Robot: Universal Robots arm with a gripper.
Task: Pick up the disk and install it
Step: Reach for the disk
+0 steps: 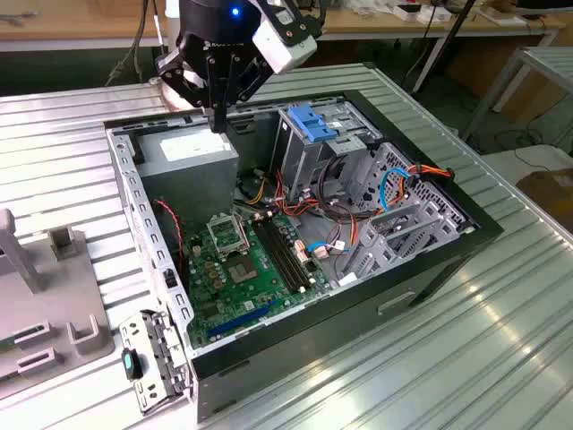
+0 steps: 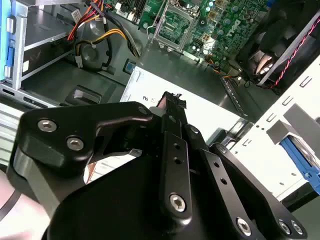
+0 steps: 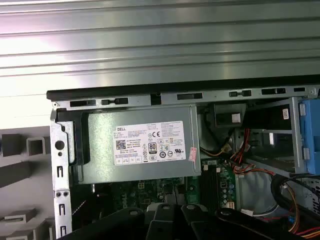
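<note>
We see the fingers (image 1: 219,115) pressed together with nothing between them. They hang just above the power supply (image 1: 192,152), at about 11 o'clock of the open computer case (image 1: 313,345) in the exterior view. We cannot tell where the disk lies, and nothing we see matches it with certainty.

We judge the nearest danger to be a straight descent, because the tips would strike the lid of the power supply. In the second wrist view the fingers (image 2: 170,132) sit right over its white label. A move toward 3 o'clock could knock the upright drive cage (image 1: 309,157) or drag through the loose wires between it and the circuit board (image 1: 242,278). The thin blue cable (image 1: 387,188) and the red wire (image 1: 170,224) along the 9 o'clock wall look easy to snag. Pressed together as they are, the fingers could only push at a flat disk, not take it.

Our count:
- one pair of fingers
- one case on one ribbed counter (image 1: 448,367)
- one power supply
- one circuit board
- one drive cage
- one blue cable
- one red wire
- one grey holder plate (image 1: 54,309) at 9 o'clock, outside the case, with several uprights we cannot number
</note>
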